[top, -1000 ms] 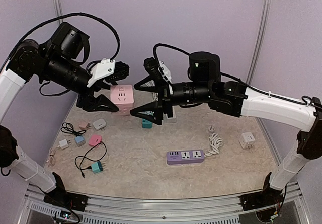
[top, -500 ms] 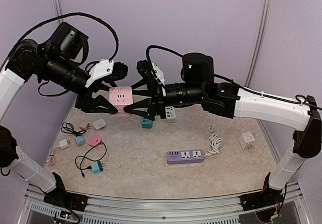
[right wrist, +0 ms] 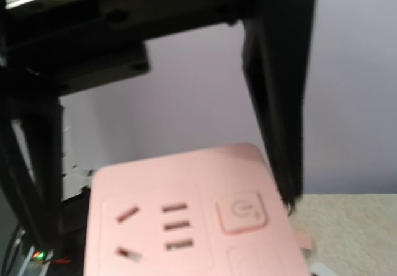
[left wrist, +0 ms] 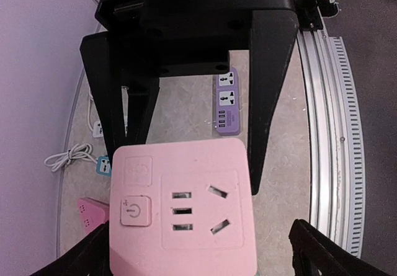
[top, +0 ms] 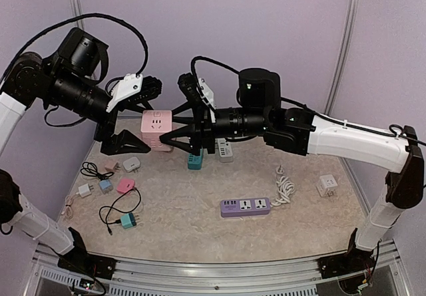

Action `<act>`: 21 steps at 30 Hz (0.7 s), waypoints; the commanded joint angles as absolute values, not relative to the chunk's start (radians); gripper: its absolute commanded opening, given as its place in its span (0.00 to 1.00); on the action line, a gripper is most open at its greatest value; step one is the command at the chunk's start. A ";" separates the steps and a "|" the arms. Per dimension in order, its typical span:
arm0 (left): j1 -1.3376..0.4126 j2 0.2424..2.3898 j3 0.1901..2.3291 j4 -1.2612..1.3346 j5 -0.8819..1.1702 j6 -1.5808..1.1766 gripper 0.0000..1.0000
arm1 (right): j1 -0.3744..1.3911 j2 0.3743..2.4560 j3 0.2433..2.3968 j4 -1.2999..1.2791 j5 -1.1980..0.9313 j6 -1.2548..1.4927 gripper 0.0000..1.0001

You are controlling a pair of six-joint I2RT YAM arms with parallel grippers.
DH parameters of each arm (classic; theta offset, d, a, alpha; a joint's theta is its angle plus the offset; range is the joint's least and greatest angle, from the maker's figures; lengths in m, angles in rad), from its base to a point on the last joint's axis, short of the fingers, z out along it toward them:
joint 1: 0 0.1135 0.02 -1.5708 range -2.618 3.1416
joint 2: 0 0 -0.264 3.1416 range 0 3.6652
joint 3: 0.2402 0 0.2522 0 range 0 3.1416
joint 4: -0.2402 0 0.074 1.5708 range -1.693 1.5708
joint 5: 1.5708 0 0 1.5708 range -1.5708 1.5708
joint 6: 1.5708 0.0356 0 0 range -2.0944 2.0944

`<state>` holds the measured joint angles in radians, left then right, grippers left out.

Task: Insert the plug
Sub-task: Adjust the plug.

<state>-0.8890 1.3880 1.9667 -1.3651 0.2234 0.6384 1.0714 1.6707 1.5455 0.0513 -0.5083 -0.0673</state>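
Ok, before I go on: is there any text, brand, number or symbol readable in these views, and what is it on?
No words, brands or numbers are readable in any view.
Pink cube socket: only a power symbol on its button; the panel above the button has a faint mark, too faint to read.
Purple power strip: any print is too small to read.
White adapter: too small to tell.
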 commanded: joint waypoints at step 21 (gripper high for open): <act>-0.758 1.306 1.944 -1.200 0.463 0.526 0.73 | 1.107 1.620 1.514 0.403 -0.497 0.121 0.00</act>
<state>-0.7605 1.2984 1.9461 -1.2335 0.4206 0.5529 1.0916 1.6455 1.5055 0.3531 -0.4923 0.1146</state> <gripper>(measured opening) 0.778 0.615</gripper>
